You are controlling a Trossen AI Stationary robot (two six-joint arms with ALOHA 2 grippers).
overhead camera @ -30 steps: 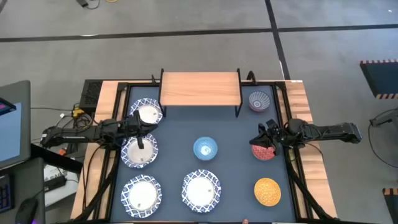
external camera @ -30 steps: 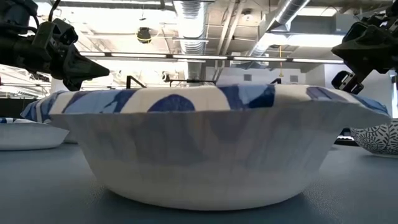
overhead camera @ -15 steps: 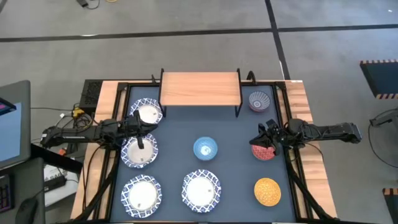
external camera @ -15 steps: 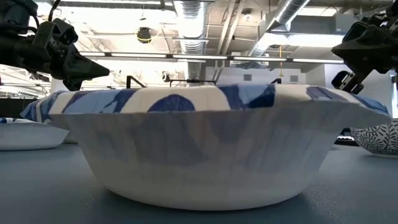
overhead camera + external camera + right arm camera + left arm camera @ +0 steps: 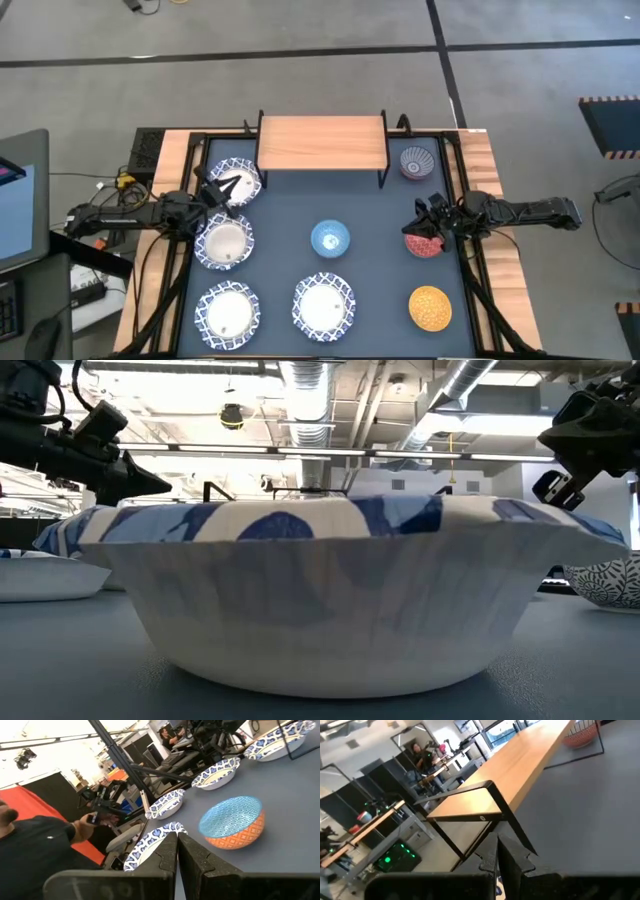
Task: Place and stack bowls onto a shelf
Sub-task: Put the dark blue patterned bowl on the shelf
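Left pincer (image 5: pixel 225 187) first: a second ago it hung over the 2nd white bowl (image 5: pixel 224 243) in the left-hand column. It has since swung away toward the back, and now sits over the white bowl nearest the shelf (image 5: pixel 245 170). My wrist camera looks straight at the shelf (image 5: pixel 530 767). The fingers are pressed together with nothing between them, so that bowl was left where it stood.

My right pincer (image 5: pixel 432 225) has not moved. It hangs well above the red bowl (image 5: pixel 424 247) with its fingers drawn close.

All 8 bowls are on the dark table and the shelf top is bare, so I judge the stacking not yet begun. The left arm seems to be lining up on the back bowl instead.
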